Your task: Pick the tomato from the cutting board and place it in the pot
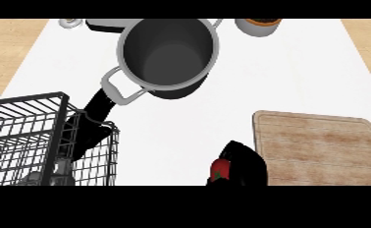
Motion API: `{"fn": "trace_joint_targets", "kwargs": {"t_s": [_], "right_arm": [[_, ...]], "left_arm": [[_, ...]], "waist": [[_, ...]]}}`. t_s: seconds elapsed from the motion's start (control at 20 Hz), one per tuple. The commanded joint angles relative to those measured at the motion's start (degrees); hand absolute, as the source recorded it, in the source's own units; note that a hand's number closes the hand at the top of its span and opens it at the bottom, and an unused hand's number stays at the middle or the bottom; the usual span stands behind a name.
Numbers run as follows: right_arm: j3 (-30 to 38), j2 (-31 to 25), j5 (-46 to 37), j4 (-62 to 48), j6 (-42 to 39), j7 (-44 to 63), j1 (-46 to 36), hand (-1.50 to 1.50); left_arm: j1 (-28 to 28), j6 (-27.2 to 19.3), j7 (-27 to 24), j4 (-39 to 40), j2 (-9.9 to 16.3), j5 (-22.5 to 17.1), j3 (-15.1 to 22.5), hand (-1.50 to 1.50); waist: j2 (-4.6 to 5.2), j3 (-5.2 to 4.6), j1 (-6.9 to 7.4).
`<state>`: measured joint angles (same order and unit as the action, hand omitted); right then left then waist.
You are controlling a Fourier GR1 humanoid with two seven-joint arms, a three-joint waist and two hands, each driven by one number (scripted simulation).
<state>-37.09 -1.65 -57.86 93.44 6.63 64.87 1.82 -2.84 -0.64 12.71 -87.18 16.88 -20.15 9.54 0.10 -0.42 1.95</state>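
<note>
A red tomato (pixel 220 168) shows at the view's lower edge, left of the wooden cutting board (pixel 319 146), with my right hand (pixel 245 163) curled round it and hiding most of it. The grey pot (pixel 168 52) stands at the back centre, with nothing inside, one handle (pixel 120 88) toward me. My left hand (pixel 96 119) shows black at the left, partly behind the wire basket; its fingers are in view.
A black wire basket (pixel 51 138) fills the lower left. At the back edge stand a white cup (pixel 257 26) with an orange-brown filling, a small white item (pixel 69 22) and a dark tray (pixel 109 25) behind the pot. The counter is white.
</note>
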Motion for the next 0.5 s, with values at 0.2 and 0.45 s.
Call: {"fn": "trace_joint_targets", "kwargs": {"t_s": [0.2, 0.45], "right_arm": [[-10.5, 1.6, -13.4, 0.8, 2.1, 20.2, -4.0, 1.50], [-9.7, 1.6, -23.9, 9.5, -0.2, 20.3, -5.6, 1.50]], "left_arm": [[0.0, 1.4, 0.1, -2.2, -3.5, 0.0, 3.9, 0.00], [1.3, 2.0, -1.0, -1.8, -2.0, -0.7, 1.3, 0.00]], "waist": [[-0.85, 0.16, -2.55], [-1.12, 0.15, -3.78]]}}
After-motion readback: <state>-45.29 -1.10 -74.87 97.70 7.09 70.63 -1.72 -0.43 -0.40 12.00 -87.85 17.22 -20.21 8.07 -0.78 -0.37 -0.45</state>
